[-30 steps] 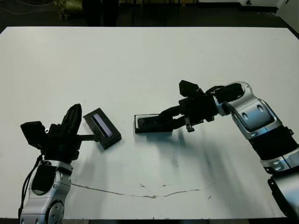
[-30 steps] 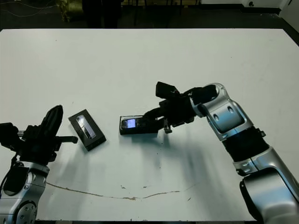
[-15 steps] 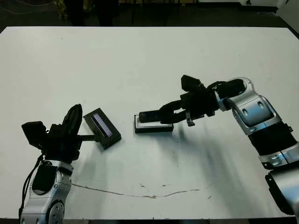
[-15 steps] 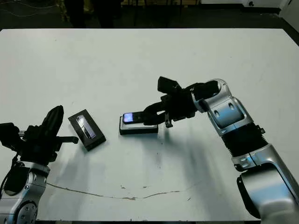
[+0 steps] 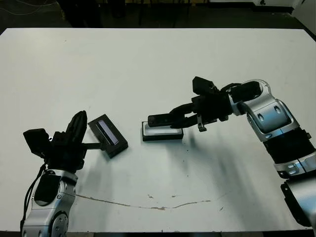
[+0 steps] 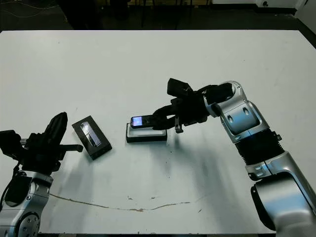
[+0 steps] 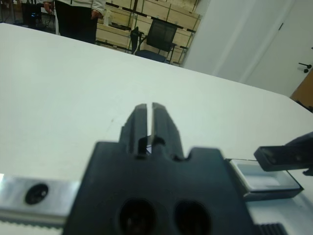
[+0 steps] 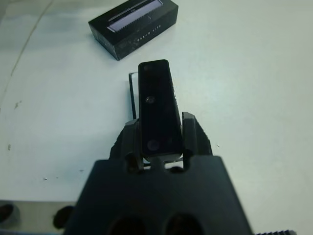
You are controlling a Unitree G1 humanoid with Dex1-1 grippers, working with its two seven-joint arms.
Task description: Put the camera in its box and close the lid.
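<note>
My right gripper (image 5: 177, 115) is shut on the camera (image 5: 160, 119), a slim black bar with a bluish-white patch (image 6: 137, 120) at its free end. The camera hangs level just above the box (image 5: 155, 132), whose white lining shows beneath it. In the right wrist view the camera (image 8: 157, 103) sticks out between the two fingers (image 8: 190, 128) and covers most of the box. The lid (image 5: 107, 135), black with a greyish-purple stripe, lies to the left of the box. My left gripper (image 5: 77, 124) rests shut and empty just left of the lid.
A thin brownish crack line (image 5: 148, 205) runs across the near part of the white table (image 5: 148, 64). Chairs and shelves stand beyond the far edge, and a person (image 7: 76, 14) is there.
My right gripper has lifted the camera up out of the box, baring the white lining. The left arm and the lid have stayed put.
</note>
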